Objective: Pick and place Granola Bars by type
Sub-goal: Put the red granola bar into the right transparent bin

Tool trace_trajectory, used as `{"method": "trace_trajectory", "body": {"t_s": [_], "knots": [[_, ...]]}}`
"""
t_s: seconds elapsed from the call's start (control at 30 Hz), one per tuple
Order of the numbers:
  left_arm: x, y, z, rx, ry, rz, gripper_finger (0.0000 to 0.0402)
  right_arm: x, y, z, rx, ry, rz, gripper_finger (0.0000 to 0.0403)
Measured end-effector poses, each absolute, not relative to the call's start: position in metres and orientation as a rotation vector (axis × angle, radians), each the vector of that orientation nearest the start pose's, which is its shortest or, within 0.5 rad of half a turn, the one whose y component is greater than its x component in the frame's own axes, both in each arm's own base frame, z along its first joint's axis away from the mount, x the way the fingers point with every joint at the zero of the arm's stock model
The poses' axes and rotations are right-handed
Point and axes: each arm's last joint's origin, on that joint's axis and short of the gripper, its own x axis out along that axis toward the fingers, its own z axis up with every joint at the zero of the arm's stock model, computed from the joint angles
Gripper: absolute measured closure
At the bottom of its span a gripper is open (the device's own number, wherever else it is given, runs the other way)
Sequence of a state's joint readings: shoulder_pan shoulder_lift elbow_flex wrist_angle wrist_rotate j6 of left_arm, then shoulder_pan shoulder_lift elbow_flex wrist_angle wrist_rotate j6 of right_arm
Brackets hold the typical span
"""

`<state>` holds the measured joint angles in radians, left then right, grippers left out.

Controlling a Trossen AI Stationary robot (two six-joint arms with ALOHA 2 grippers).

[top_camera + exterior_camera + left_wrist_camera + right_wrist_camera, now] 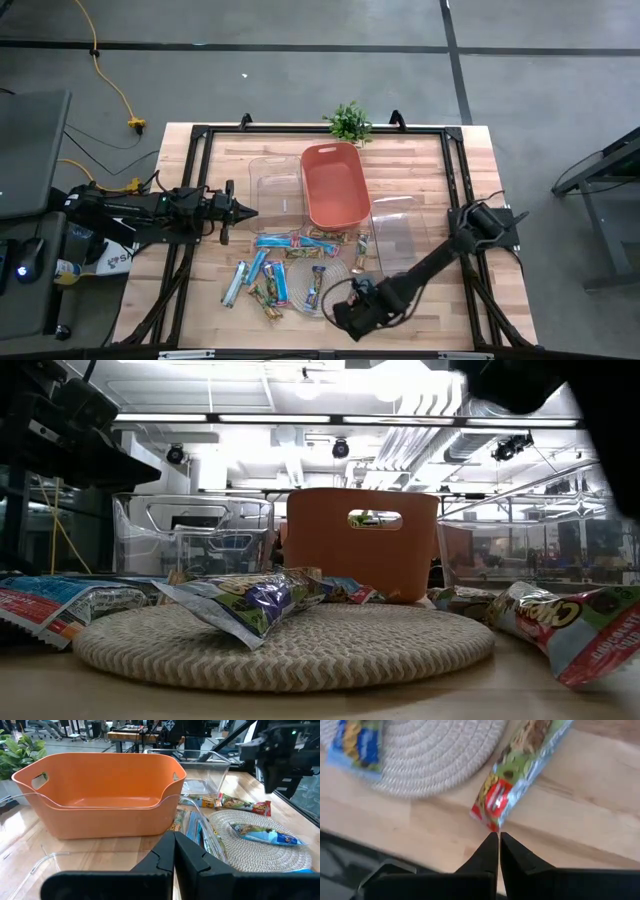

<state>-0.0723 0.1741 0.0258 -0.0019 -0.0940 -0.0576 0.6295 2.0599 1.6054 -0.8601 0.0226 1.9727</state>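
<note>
Several granola bars in light blue, green-brown and red-brown wrappers lie flat on the table near its middle. A blue one rests on the round woven mat. My right gripper is shut and hovers near the table's near edge, above the red-printed end of a green-brown bar that lies beside the mat. In the low view this bar lies free, with the arm dark overhead. My left gripper is shut and waits at the left, pointing at the orange basket.
The orange basket stands at the table's far middle, between a clear bin on its left and another clear bin on its right. A small plant sits at the far edge. Bare wood shows at the near right.
</note>
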Motion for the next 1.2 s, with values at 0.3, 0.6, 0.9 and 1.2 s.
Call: {"method": "trace_trajectory", "body": {"t_s": [0.3, 0.6, 0.9, 1.2], "knots": [[0.107, -0.005, 0.158, -0.045, 0.149, 0.026, 0.0401, 0.352, 0.223, 0.185, 1.217, 1.153, -0.848, 0.039], [0.107, -0.005, 0.158, -0.045, 0.149, 0.026, 0.0401, 0.354, 0.215, 0.185, 1.213, 1.146, -0.894, 0.0285], [0.107, -0.005, 0.158, -0.045, 0.149, 0.026, 0.0401, 0.351, 0.213, 0.179, 1.217, 1.181, -0.973, 0.0212], [0.107, -0.005, 0.158, -0.045, 0.149, 0.026, 0.0401, 0.361, 0.205, 0.15, 1.213, 1.211, -1.062, 0.0203]]}}
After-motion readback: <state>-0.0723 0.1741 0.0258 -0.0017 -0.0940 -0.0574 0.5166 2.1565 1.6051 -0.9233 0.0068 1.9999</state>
